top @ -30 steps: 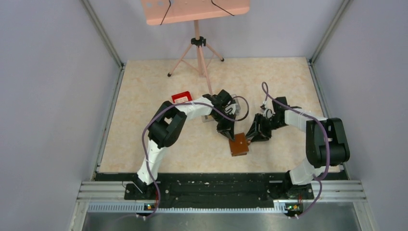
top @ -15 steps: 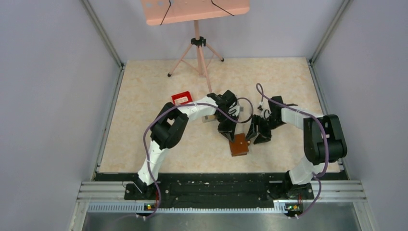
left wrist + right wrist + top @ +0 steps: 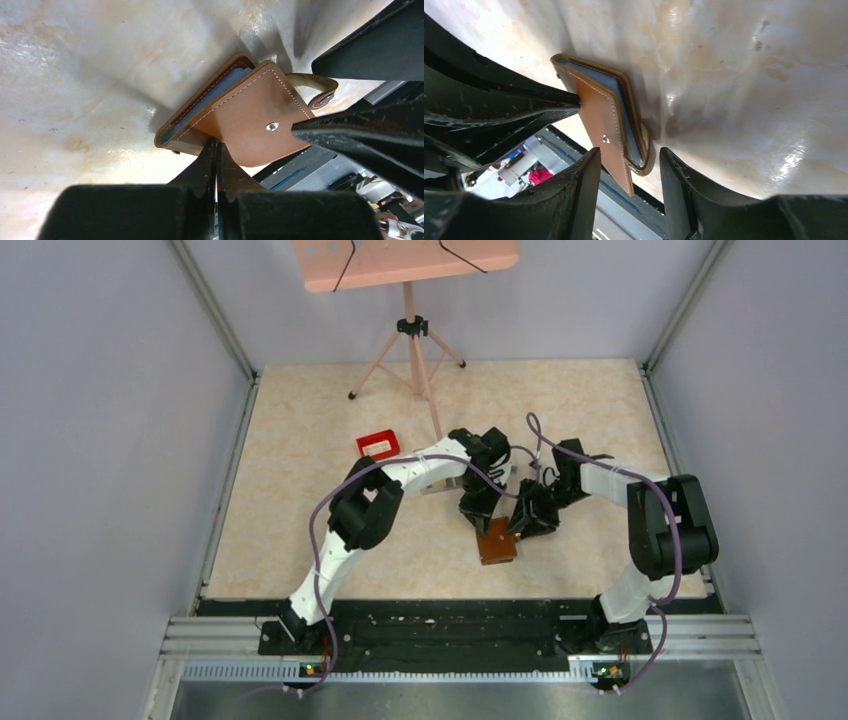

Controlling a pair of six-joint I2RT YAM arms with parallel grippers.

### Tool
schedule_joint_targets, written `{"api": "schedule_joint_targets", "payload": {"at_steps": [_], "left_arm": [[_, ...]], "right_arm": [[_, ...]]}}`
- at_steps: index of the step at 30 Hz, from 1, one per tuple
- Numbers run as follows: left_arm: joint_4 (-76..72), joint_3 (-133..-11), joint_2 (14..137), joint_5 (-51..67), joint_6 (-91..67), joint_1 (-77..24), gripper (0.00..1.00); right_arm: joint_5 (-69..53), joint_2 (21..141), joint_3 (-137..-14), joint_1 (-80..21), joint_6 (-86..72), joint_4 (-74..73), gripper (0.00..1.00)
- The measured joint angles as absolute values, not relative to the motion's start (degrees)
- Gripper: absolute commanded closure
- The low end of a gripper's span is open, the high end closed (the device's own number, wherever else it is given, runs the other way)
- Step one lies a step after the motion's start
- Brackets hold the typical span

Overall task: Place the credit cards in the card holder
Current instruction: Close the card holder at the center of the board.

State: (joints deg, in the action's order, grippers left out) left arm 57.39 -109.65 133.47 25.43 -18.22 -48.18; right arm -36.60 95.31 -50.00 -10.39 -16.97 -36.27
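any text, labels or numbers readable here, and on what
No text is readable.
On the small red tray: a pale patch, too small to read.
On the brown leather card holder: stitching and a metal snap, no lettering.
On the blue card inside it: no print shows.

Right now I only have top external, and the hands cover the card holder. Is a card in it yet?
Observer: Yes. The left wrist view shows a blue card between the leaves of the card holder.
Operator: Is the right hand clamped on it?
Observer: No. The right hand is open, with its fingers on either side of the holder's corner.
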Motion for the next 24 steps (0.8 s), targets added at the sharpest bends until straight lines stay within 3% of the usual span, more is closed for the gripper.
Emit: {"api": "schedule_joint_targets", "payload": {"at_steps": [6,12,17,24], "left_arm": [[60.01,-111.63,133.73,21.21,-17.52,-49.69,0.91],[62.98,-113.73,134.61,18.41,-16.93,-50.33,0.88],[63.68,-113.82,134.61,18.13,-16.58,-50.35,0.87],[60.77,-111.26,133.16,20.34,-17.23,-50.22,0.71]], "right_arm": [[-40.23,93.93,-50.00,-10.39,-16.93,-36.18,0.52],[-43.86,93.47,-49.98,-10.44,-16.49,-36.01,0.67],[-46.50,93.47,-49.84,-10.61,-16.51,-35.42,0.70],[-46.89,94.39,-48.75,-11.07,-16.75,-34.02,0.78]]}}
